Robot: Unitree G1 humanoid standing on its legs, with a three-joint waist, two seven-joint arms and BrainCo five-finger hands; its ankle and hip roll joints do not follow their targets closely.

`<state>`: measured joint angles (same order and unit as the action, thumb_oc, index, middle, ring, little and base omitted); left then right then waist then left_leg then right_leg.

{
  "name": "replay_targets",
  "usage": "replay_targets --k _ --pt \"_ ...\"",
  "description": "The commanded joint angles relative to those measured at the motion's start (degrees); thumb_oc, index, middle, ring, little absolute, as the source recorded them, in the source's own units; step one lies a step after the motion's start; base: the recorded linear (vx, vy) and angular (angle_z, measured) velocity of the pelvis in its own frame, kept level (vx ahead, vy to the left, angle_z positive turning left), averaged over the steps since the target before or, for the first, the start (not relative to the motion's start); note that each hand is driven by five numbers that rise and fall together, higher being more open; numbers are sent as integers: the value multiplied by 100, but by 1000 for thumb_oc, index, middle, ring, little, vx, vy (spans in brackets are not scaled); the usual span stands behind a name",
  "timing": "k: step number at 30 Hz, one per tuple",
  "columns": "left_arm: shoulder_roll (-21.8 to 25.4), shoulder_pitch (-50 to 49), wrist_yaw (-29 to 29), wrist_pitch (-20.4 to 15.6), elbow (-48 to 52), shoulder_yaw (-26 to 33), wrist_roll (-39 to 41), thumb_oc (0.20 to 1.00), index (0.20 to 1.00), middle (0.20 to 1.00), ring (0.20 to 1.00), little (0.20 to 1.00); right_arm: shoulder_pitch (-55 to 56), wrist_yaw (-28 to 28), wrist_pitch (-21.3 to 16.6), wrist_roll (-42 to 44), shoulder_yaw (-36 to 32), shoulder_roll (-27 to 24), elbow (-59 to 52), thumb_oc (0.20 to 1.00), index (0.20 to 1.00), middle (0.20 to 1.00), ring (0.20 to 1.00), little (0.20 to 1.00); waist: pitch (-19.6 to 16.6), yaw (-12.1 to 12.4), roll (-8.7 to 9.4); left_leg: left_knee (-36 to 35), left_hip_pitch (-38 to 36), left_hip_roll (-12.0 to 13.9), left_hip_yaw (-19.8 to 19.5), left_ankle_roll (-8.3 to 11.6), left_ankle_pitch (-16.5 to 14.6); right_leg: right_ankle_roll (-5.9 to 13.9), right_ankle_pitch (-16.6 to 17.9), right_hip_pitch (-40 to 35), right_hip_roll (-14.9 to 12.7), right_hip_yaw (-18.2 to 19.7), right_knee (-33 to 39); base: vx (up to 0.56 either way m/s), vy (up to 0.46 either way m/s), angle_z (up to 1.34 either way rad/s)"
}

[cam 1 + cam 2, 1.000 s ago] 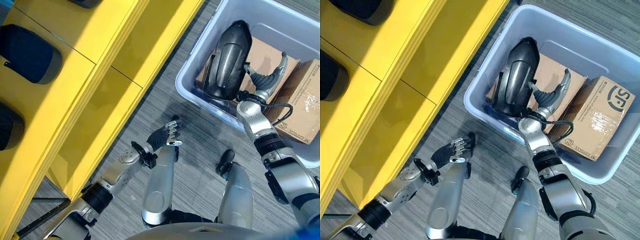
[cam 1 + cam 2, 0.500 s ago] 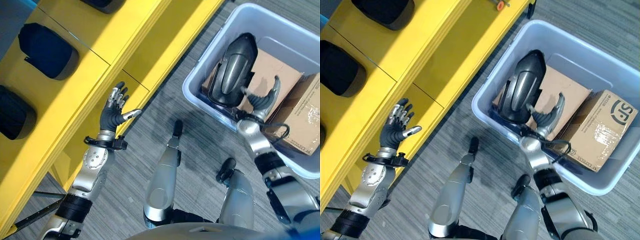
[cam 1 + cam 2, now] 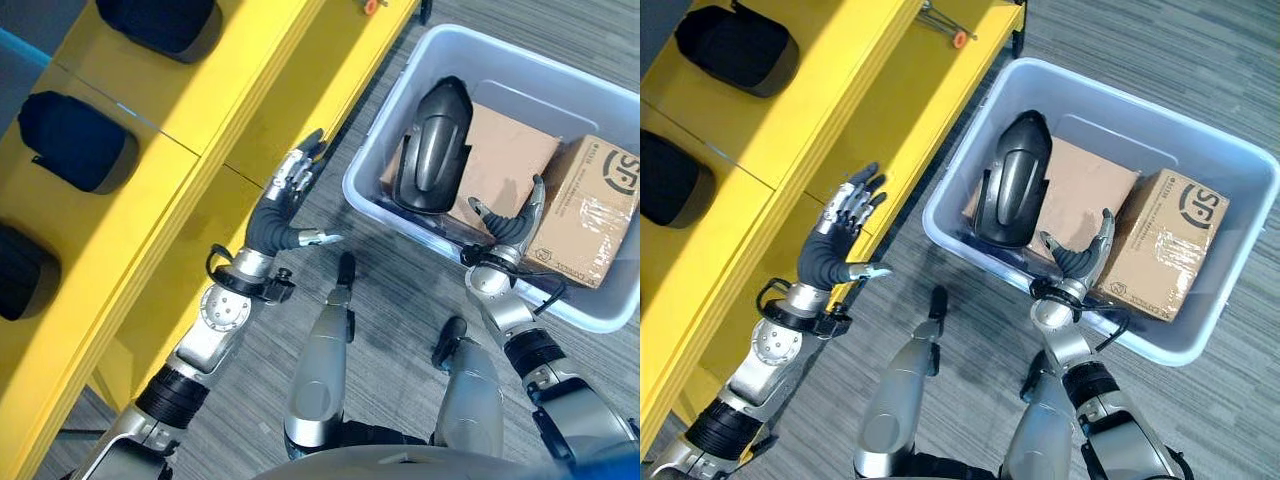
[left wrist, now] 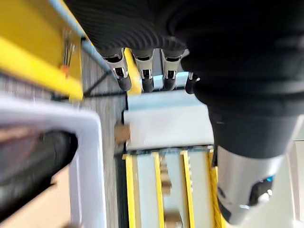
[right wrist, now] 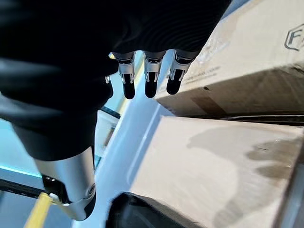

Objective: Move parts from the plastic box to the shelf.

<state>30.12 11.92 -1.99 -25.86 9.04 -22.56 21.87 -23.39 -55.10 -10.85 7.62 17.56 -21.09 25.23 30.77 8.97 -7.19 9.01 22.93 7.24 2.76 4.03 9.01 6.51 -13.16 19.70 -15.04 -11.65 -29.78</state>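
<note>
A pale plastic box (image 3: 1140, 110) stands on the grey floor at the right. In it a black curved part (image 3: 430, 150) lies against a flat cardboard box (image 3: 505, 165), with a taped cardboard box (image 3: 590, 210) beside them. My right hand (image 3: 1080, 255) is open over the box's near rim, just right of the black part and apart from it; its straight fingers (image 5: 147, 76) hold nothing. My left hand (image 3: 835, 245) is open with spread fingers in front of the yellow shelf (image 3: 150, 200), left of the box and empty.
Dark rounded parts (image 3: 75, 140) (image 3: 160, 20) (image 3: 20, 270) lie in the shelf's compartments. A small orange-tipped tool (image 3: 958, 40) rests on the shelf's far end. A strip of grey carpet runs between shelf and box.
My left hand has swung up from low over the floor to the shelf front, then toward the box. My right hand has drawn back from the black part toward the near rim.
</note>
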Motion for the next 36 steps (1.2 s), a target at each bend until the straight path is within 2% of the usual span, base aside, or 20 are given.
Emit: replay_targets --k 1,4,5,8,9,11,12,15,17,20,21,23,25,29,30,34,36 --pt "-81 34 15 -16 289 -51 -235 1000 1000 1000 1000 1000 97 311 -59 -221 -44 -140 -484 1000 1000 1000 1000 1000 -97 -94 204 -40 -291 -256 318 -298 -557 -204 520 83 402 -102 138 -37 48 -33" --pt "-110 109 -856 123 74 -225 -562 1000 1000 1000 1000 1000 510 669 141 -270 -5 -434 -934 1000 1000 1000 1000 1000 -97 -358 326 -52 -246 -76 600 -247 -560 -127 686 227 413 43 369 -58 56 -49" --pt "-146 132 -1185 111 -61 -268 -665 1000 1000 1000 1000 1000 814 815 279 -283 16 -527 -1185 1000 1000 1000 1000 1000 -97 -485 445 24 -209 21 775 -219 -616 -56 738 282 361 48 453 -55 -10 -60" --pt "-217 221 -1380 269 -200 -293 -709 1000 1000 1000 1000 1000 1009 982 147 -187 -34 -610 -1269 1000 1000 1000 1000 1000 -97 -572 630 192 -59 236 1001 -156 -662 17 875 426 300 -67 544 -42 -67 -59" --pt "-249 321 -1505 383 -318 -350 -784 1000 1000 1000 1000 1000 1024 1137 125 -136 -54 -635 -1337 1000 1000 1000 1000 1000 -97 -616 766 255 12 380 1127 -100 -671 65 961 487 280 -164 610 -39 -119 -46" --pt "-304 455 -1661 594 -393 -409 -863 1000 1000 1000 1000 1000 1018 1271 180 -56 -70 -650 -1421 1000 1000 1000 1000 1000 -97 -663 908 308 94 514 1238 -32 -676 97 1044 546 291 -242 719 -7 -134 -58" --pt "-338 536 -1801 714 -437 -466 -970 1000 1000 1000 1000 1000 1021 1322 185 -44 -46 -665 -1445 1000 1000 1000 1000 1000 -97 -705 978 349 47 543 1213 55 -806 168 954 480 298 -211 734 21 -125 -60" --pt "-526 928 -2190 1076 -614 -605 -1309 1000 1000 1000 1000 1000 924 1410 340 19 37 -670 -1579 1000 1000 1000 1000 1000 -97 -839 1142 426 219 705 1280 139 -797 177 997 639 376 -180 782 -2 -96 -29" --pt "-610 1137 -2564 1249 -754 -636 -1473 1000 1000 1000 1000 1000 887 1433 386 29 52 -665 -1595 1000 1000 1000 1000 1000 -97 -916 1191 450 287 741 1298 171 -790 173 1022 722 422 -131 805 -8 -50 -15" --pt "-730 1530 -3122 988 -1066 -523 -1573 1000 1000 1000 1000 1000 847 1473 477 -94 44 -678 -1686 1000 1000 1000 1000 1000 -97 -1053 1278 557 421 793 1335 196 -831 181 1040 917 457 -40 779 -13 -37 -16" --pt "-806 1820 -3354 1066 -1305 -426 -1651 1000 1000 1000 1000 1000 801 1596 886 -39 62 -701 -1769 1000 1000 1000 1000 1000 -97 -1152 1340 631 499 841 1356 238 -847 181 1064 1000 495 8 792 7 -46 -18" --pt "-907 2025 -3502 1137 -1540 -357 -1785 1000 1000 1000 1000 1000 788 1600 879 64 63 -719 -1698 1000 1000 1000 1000 1000 -97 -1234 1375 728 561 907 1355 282 -865 163 1060 1063 521 49 773 19 -21 -13" --pt "-904 2231 -4155 1290 -1747 -237 -2092 1000 1000 1000 1000 1000 798 1657 874 -55 -46 -750 -1774 1000 1000 1000 1000 1000 -97 -1325 1405 789 614 938 1379 299 -895 179 1080 1165 523 82 763 6 5 -15" --pt "-964 2472 -4511 1169 -2020 -45 -2159 1000 1000 1000 1000 1000 777 1654 1085 -125 -139 -808 -1952 1000 1000 1000 1000 1000 -97 -1421 1439 917 757 977 1367 337 -944 186 1075 1322 543 139 714 -11 13 -6" --pt "-971 2548 -4768 1076 -2126 16 -2367 1000 1000 1000 1000 1000 780 1663 1134 -176 -173 -817 -1992 1000 1000 1000 1000 1000 -97 -1454 1441 934 796 984 1367 344 -952 187 1074 1375 551 160 701 0 0 0" --pt "-926 2644 -5496 895 -2251 245 -2826 1000 1000 1000 1000 1000 879 1651 1111 -251 -258 -868 -2031 1000 1000 1000 1000 1000 -97 -1511 1435 963 871 1001 1372 363 -977 192 1051 1481 557 196 668 0 3 -1" --pt "-922 2658 -5603 863 -2313 310 -2796 1000 1000 1000 1000 1000 895 1627 1124 -251 -264 -865 -2033 1000 1000 1000 1000 1000 -97 -1515 1430 968 887 998 1361 369 -984 192 1039 1502 559 203 654 0 0 0"
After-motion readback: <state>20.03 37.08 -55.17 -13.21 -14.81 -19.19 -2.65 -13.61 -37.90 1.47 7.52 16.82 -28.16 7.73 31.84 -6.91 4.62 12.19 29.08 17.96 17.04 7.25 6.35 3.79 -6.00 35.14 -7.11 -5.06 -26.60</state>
